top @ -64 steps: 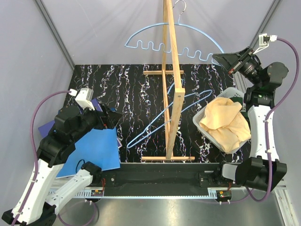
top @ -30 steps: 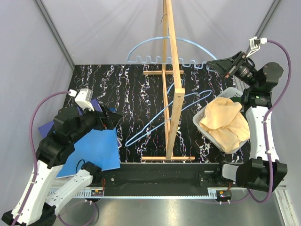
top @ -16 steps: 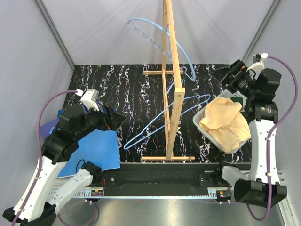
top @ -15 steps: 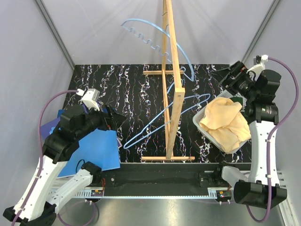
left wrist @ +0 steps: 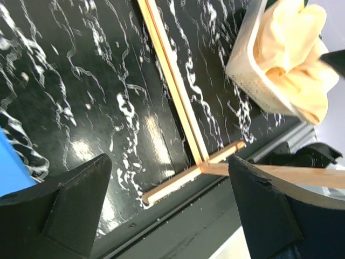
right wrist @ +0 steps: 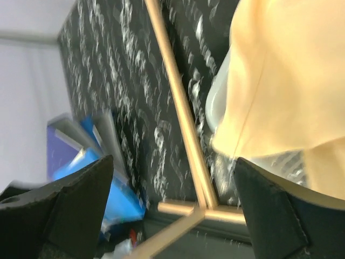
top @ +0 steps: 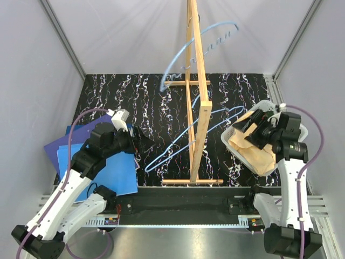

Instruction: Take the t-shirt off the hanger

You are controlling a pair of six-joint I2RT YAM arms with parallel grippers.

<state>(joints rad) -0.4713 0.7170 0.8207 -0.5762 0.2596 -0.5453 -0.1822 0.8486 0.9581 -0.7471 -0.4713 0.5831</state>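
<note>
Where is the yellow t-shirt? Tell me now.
Top view, right side: the yellow t-shirt lies bunched in the white basket, just right of the wooden rack.

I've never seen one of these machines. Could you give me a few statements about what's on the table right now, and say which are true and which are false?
1. The yellow t-shirt lies in the white basket. True.
2. A shirt hangs on the blue hanger up on the wooden rack. False: that hanger is bare.
3. The left gripper and the right gripper are both open and hold nothing. True.
4. The second blue hanger lies in the basket. False: it lies on the black table by the rack.
</note>
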